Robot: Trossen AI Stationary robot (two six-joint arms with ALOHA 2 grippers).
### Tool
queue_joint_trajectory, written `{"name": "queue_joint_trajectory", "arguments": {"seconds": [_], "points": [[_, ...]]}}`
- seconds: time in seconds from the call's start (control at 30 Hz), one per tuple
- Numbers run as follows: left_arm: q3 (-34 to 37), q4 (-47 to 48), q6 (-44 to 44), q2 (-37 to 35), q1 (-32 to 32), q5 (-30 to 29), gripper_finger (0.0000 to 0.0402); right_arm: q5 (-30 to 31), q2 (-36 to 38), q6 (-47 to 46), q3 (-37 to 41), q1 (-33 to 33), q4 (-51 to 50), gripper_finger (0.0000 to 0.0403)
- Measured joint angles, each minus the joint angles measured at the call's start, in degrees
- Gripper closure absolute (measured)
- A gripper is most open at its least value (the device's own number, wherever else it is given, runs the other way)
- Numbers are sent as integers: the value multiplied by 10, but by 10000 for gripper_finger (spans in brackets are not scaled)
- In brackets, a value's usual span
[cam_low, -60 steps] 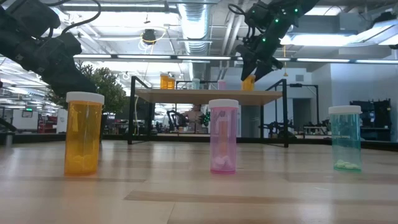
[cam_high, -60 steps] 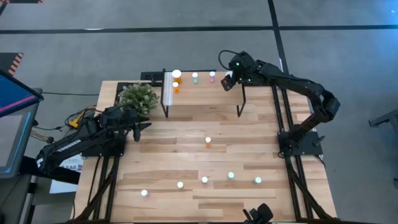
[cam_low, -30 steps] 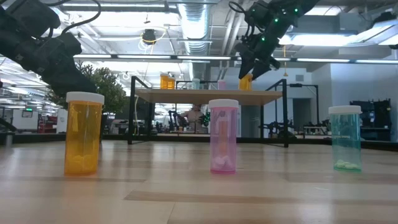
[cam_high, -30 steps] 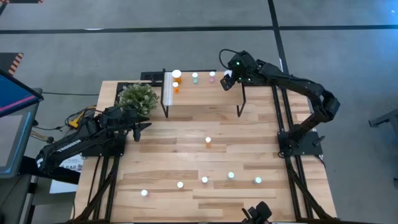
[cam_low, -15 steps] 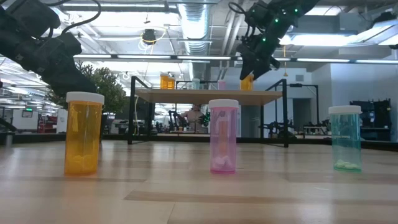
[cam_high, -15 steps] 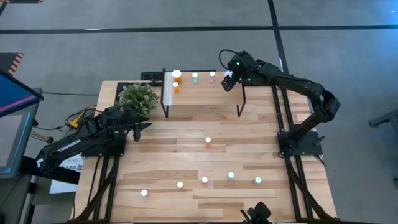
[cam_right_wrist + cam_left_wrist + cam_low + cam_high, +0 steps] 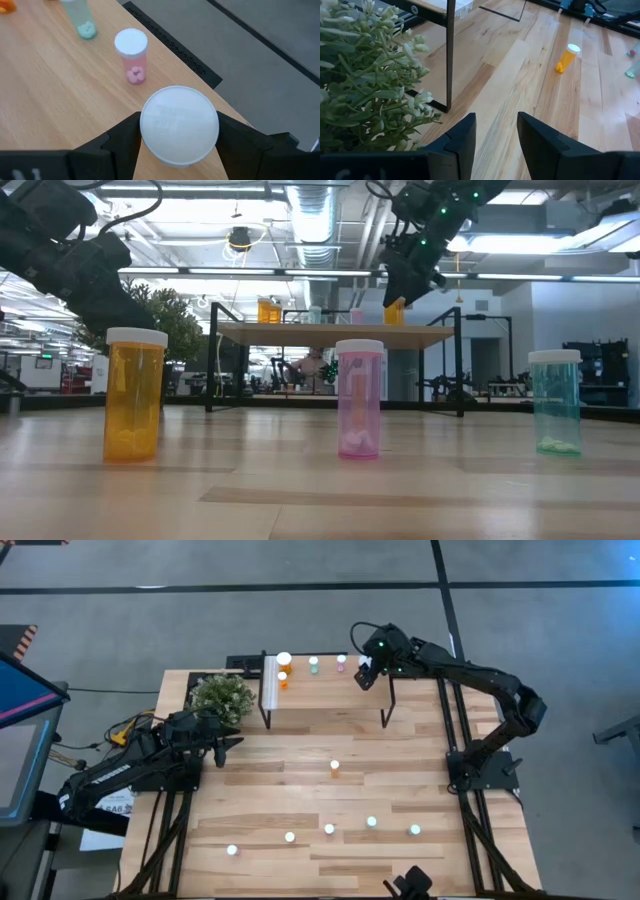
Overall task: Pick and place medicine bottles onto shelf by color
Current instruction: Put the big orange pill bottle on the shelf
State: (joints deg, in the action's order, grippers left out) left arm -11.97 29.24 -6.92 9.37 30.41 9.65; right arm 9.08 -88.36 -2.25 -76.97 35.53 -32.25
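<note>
Currently the right gripper (image 7: 366,671) is positioned over the right end of the shelf (image 7: 330,690), with its fingers (image 7: 120,137) closed around an orange bottle (image 7: 396,310); the right wrist view shows that bottle's white cap (image 7: 179,124) clamped between both fingers. In the low view the orange bottle hangs just above the shelf top at its right end; contact with the surface cannot be determined. On the shelf stand a pink bottle (image 7: 132,56) and a green bottle (image 7: 81,20) beside the gripper, and further left a large orange bottle (image 7: 284,663) with a smaller orange one (image 7: 283,681) next to the white strip (image 7: 269,681). The left gripper (image 7: 495,135) waits low over the left side of the table (image 7: 280,760), near a plant (image 7: 221,696), with its fingers apart and nothing between them. One orange bottle (image 7: 334,768) stands alone at mid-table. Along the near edge stand five more bottles: an orange one (image 7: 134,393), a pink one (image 7: 359,397) and a green one (image 7: 555,401) are identifiable in the low view; the colours of the other two cannot be determined.
</note>
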Motion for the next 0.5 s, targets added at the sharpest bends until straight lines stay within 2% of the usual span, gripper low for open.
{"name": "queue_joint_trajectory", "arguments": {"seconds": [0.5], "points": [[0, 0, 0, 0, 0, 0, 272, 0, 0, 8, 0, 4, 13, 147]]}}
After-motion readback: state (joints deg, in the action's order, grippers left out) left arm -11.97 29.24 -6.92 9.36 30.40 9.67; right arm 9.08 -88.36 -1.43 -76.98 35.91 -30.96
